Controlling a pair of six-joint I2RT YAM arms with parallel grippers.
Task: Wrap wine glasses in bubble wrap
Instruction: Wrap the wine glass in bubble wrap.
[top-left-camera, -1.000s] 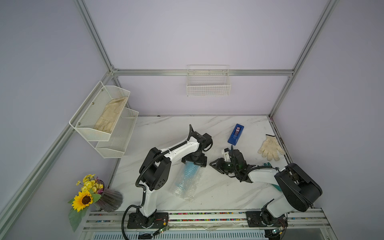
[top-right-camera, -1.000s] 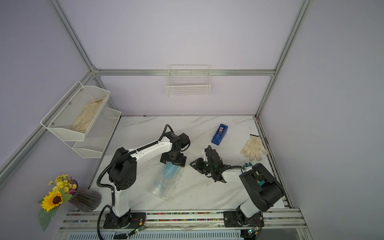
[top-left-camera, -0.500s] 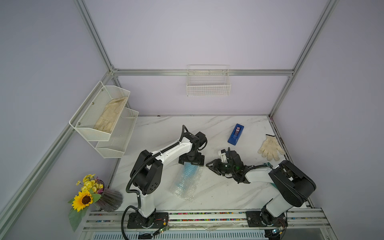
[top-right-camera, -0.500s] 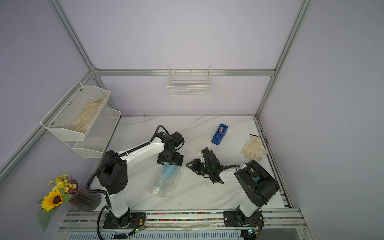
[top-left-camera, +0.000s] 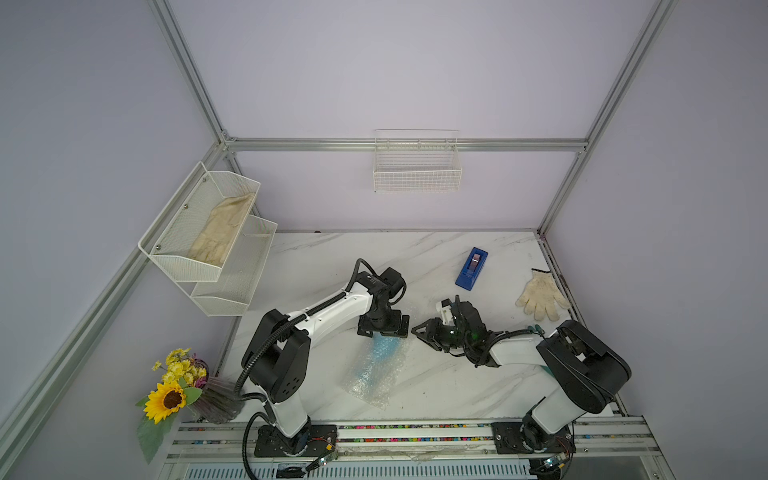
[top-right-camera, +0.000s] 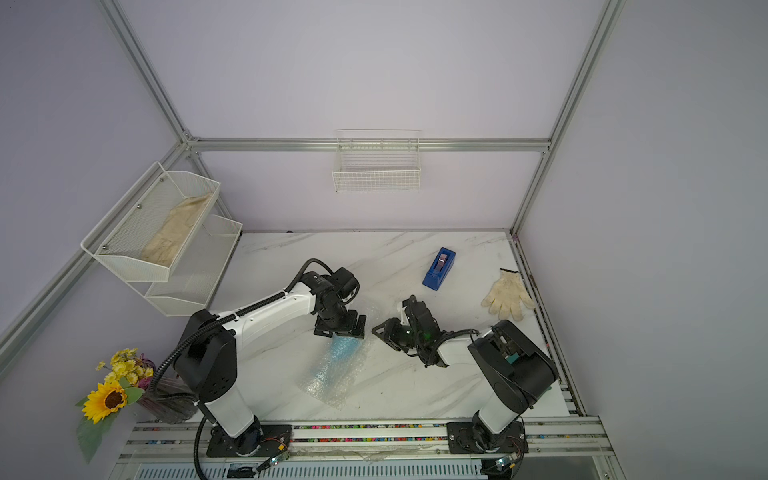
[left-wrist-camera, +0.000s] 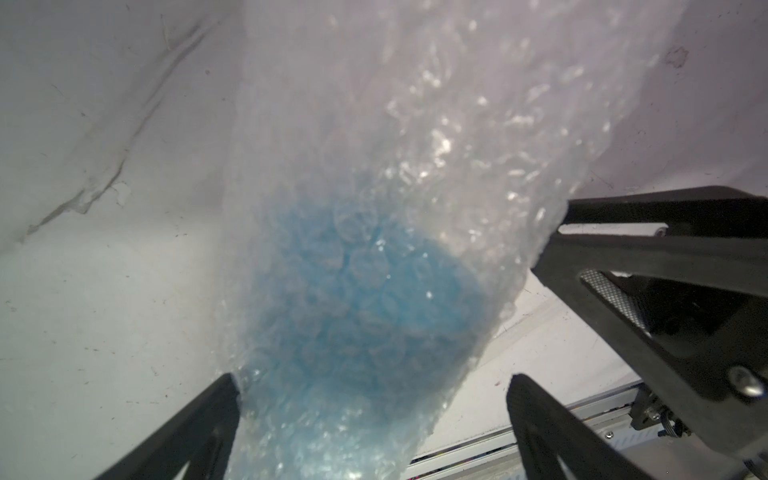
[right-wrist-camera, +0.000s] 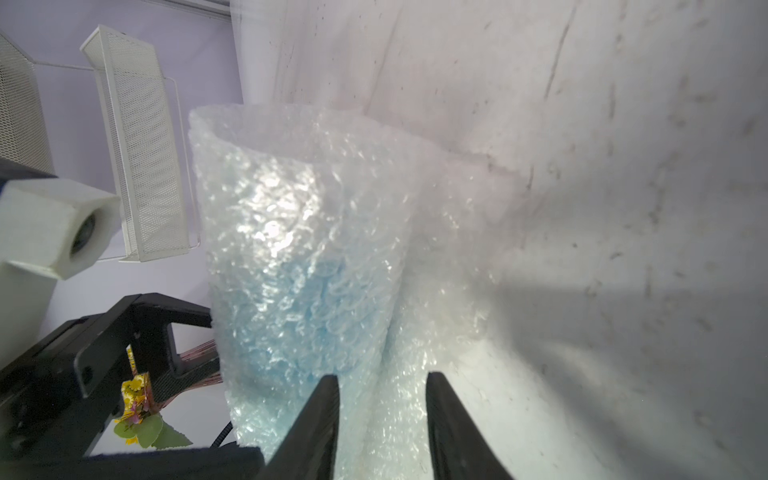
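On my left, my left gripper (left-wrist-camera: 372, 380) hangs straight over the bundle with its fingers (left-wrist-camera: 195, 436) spread as wide as they go, one on each side of the roll and holding nothing. One finger looks to touch the plastic, the other stands clear of it. Below them lies the goblet (left-wrist-camera: 357, 299), a blue shape showing through the bubble wrap (top-left-camera: 374, 374) that is rolled around it on the marble table (top-left-camera: 436, 266). In both top views the roll's long axis runs from just beyond my left gripper toward the front rail (top-left-camera: 415, 428). The blue sits around the middle, so the glass is under my left fingers and the emptier tail points away from the rail. To the right, my right gripper (right-wrist-camera: 382, 376) points in from the side, across that axis. Its fingers are partly apart with the wrap just beyond their tips, and they hold nothing. I judge the next turn hangs on this: left is nearer the glass, right nearer the free edge
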